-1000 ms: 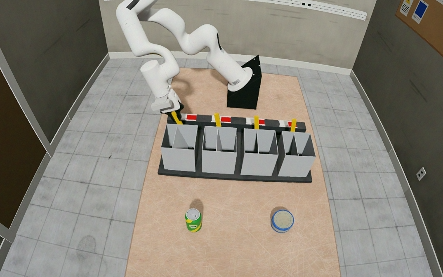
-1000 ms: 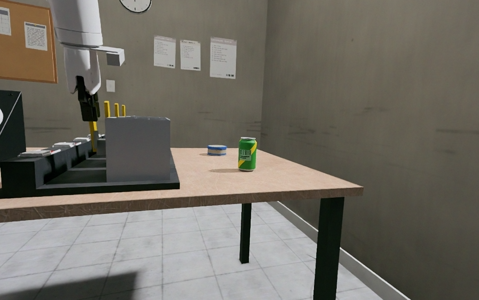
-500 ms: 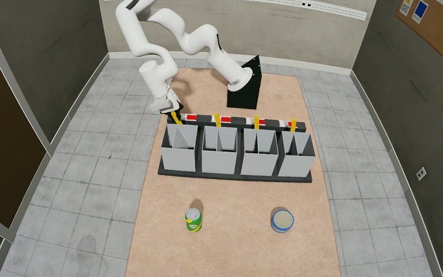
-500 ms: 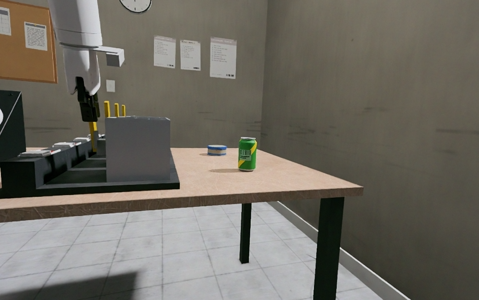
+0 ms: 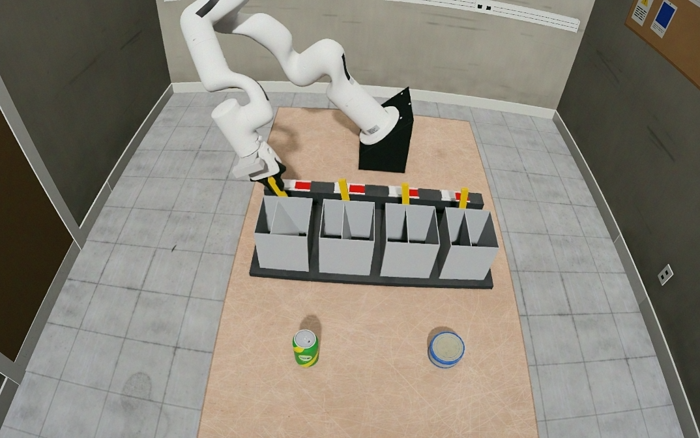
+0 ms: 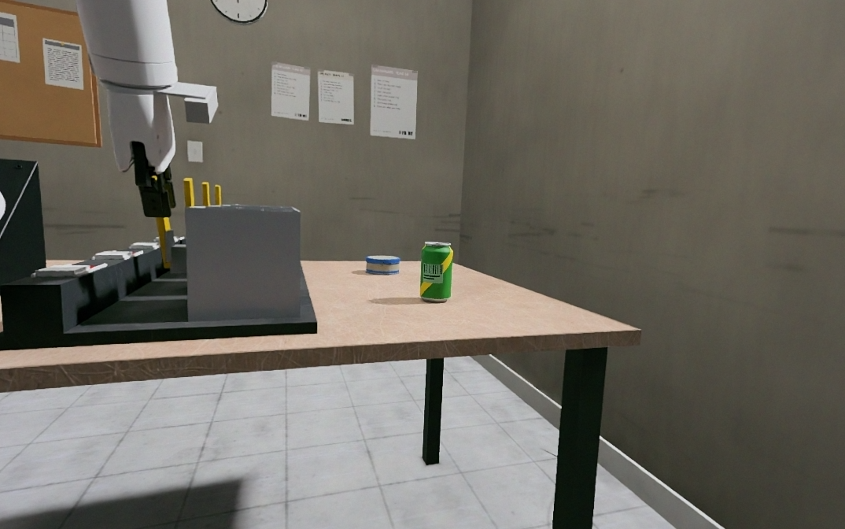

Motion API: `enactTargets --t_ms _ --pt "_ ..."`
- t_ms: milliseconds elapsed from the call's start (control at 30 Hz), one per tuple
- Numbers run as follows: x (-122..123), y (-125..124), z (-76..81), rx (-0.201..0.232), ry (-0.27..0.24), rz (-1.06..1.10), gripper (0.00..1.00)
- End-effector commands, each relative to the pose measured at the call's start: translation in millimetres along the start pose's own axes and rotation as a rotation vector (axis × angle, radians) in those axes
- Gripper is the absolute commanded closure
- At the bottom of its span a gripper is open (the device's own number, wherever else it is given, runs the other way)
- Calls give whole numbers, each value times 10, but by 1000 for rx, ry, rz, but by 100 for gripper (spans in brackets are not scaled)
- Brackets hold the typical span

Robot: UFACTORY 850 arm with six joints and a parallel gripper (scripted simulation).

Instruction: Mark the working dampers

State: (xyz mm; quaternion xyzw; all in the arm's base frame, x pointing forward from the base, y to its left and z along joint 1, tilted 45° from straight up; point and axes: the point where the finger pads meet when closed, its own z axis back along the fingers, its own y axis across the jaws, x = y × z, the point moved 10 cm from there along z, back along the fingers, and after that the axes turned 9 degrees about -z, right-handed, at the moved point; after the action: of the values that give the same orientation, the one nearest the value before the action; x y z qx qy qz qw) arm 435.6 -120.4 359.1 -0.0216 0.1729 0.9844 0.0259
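Four grey open-topped duct dampers stand in a row on a dark base [image 5: 361, 279] [image 6: 186, 327]: the first [image 5: 283, 242] [image 6: 242, 261], the second [image 5: 347, 248], the third [image 5: 410, 255] and the fourth [image 5: 468, 258]. Each has a yellow lever behind it. Behind them runs a dark rail [image 5: 377, 190] with status sliders showing red [image 5: 302, 185] [image 5: 356, 189] beside white covers [image 6: 62, 270]. My gripper [image 5: 273, 180] [image 6: 158, 202] is shut on the leftmost damper's yellow lever [image 5: 279, 189] [image 6: 164, 240], which leans to the left. That damper's blade looks angled; the other blades stand straight.
A green soda can [image 5: 305, 348] [image 6: 436, 271] and a blue round tin [image 5: 446, 349] [image 6: 382, 264] stand on the table in front of the dampers. The robot's black pedestal [image 5: 387, 149] [image 6: 15, 212] is behind the rail. The table's left edge lies close to the first damper.
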Motion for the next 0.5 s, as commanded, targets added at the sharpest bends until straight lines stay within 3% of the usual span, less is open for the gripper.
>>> enactTargets --t_ms 0,467 --pt "-16 69 4 -35 -5 1 81" --pt "-47 264 -12 -132 -21 1 81"
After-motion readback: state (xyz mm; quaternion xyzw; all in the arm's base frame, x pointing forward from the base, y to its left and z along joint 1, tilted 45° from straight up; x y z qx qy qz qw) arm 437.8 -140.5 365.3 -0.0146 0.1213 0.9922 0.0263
